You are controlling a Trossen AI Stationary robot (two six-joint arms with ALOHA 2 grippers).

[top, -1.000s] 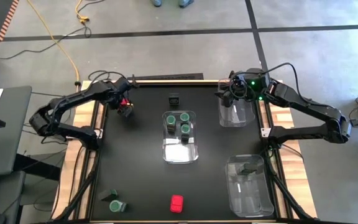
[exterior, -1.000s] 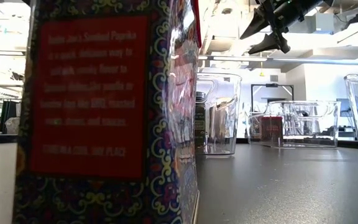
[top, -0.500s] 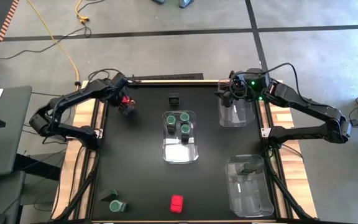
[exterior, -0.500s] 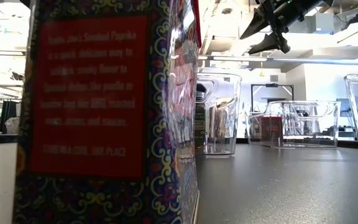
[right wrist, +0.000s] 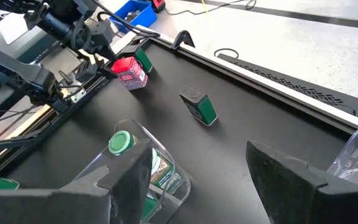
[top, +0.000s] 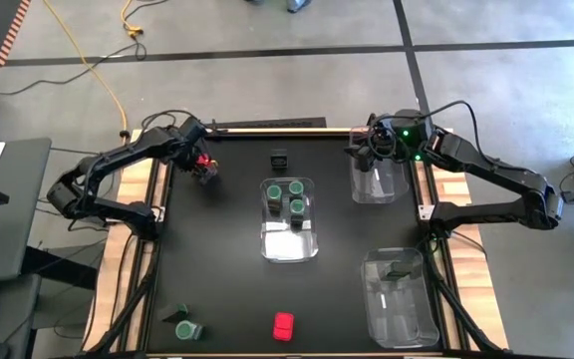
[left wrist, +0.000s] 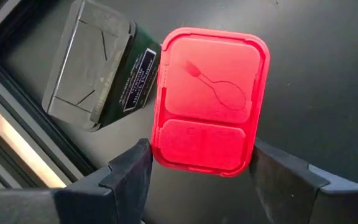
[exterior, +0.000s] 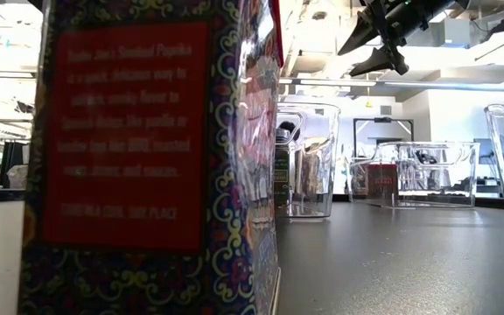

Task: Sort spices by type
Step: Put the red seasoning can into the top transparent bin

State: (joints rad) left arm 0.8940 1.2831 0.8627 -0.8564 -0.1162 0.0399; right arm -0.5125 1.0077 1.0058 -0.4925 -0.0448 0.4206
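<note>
A red spice box (left wrist: 210,99) sits with its lid toward the wrist camera between the fingers of my left gripper (left wrist: 201,171) at the table's far left (top: 205,168). A dark green tin (left wrist: 98,68) stands upright beside it. Another dark tin (right wrist: 199,106) stands at the far centre. Three green-topped jars (top: 291,195) stand in the middle bin (top: 289,239). A red box (top: 283,325), a green-topped jar (top: 189,330) and a dark one (top: 175,315) are near the front edge. My right gripper (right wrist: 210,186) hangs open above the far right bin (top: 379,179). My left gripper pinches the red box between its two fingers, across the two long sides of its lid end (left wrist: 159,155), near one short edge. The fingers come from above, slanting down. In the right wrist view the box (right wrist: 129,71) sits tilted below the fingers; whether its base touches the table I cannot tell.
A third clear bin (top: 399,297) at the near right holds a dark container (top: 402,267). In the low view the near red box (exterior: 147,131) fills the left half of the picture. The dark tabletop between the bins is bare.
My left gripper has stayed in place and turned a little at the wrist, and the red box between its fingers has turned with it. The gap between its fingers is the same.
</note>
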